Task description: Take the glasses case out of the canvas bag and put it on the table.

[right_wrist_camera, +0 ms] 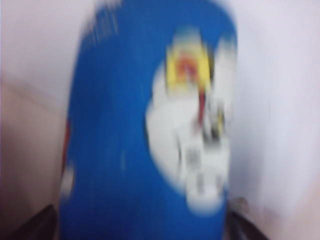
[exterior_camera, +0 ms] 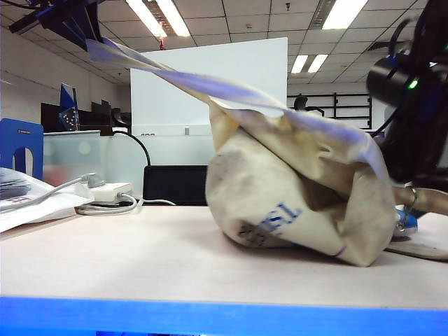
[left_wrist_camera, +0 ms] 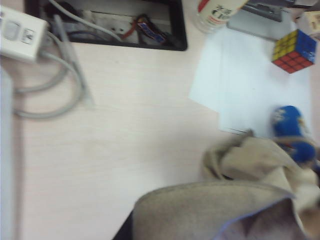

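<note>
My left gripper [exterior_camera: 66, 17] is up high at the left of the exterior view, clamped shut on the rim of the floppy cream-beige canvas bag's opening, so the cloth stretches up from the slumped bag body on the pale pinkish-beige table [exterior_camera: 126, 259].

The glossy blue glasses case [right_wrist_camera: 145, 130] with its white cartoon figure fills my right wrist view, badly blurred, lying close under my right gripper [right_wrist_camera: 145, 220], whose dark fingertips [right_wrist_camera: 35, 225] stand one on either side of the case's near end. They look spread wider than the case, but the blur keeps me from telling whether they touch it.

In the left wrist view the case lies out of the bag, on a white paper sheet [left_wrist_camera: 240, 80] just beside the bag's crumpled edge. A multicoloured Rubik's cube [left_wrist_camera: 294, 50] sits further along the same sheet.
</note>
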Robot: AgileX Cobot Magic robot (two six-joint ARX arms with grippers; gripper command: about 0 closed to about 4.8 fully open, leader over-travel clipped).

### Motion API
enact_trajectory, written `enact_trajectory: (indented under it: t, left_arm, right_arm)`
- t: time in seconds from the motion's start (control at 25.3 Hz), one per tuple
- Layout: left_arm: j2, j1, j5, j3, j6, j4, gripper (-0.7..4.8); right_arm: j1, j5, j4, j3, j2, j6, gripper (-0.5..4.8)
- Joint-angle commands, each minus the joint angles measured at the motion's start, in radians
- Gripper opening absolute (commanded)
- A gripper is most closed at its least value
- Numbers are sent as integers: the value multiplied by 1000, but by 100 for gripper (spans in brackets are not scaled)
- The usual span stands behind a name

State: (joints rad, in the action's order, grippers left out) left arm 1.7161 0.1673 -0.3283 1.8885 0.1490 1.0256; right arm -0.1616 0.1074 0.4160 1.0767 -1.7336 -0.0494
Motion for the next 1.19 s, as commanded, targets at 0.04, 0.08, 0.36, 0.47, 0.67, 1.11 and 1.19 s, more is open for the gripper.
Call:
enact_trajectory:
  t: [0.04,0.08,0.36,0.47,0.67,1.11,1.19]
  left_arm:
    - [-8,-9,118,4,-27,-19,-1]
    - [-8,-13,140,3,-27,-19,-1]
    - [-24,-76,145,4,51,-109,-1]
    - [-56,-140,119,4,132,-203,-1]
    - [-109,-275,-30,4,277,-449,-1]
    - [-116,-228,-422,5,423,-630,15]
    - [-115,-152,-420,2,294,-441,85]
  right_arm:
    - [0,10,-11,8,154,-4,445]
    - [1,7,-27,8,198,-4,445]
    - [1,4,-55,49,476,-40,444]
    - [0,35,-21,50,568,-108,440]
    - [0,151,97,50,677,-127,432]
    - [-40,206,255,35,802,-123,269]
    - [-53,206,234,18,835,-118,269]
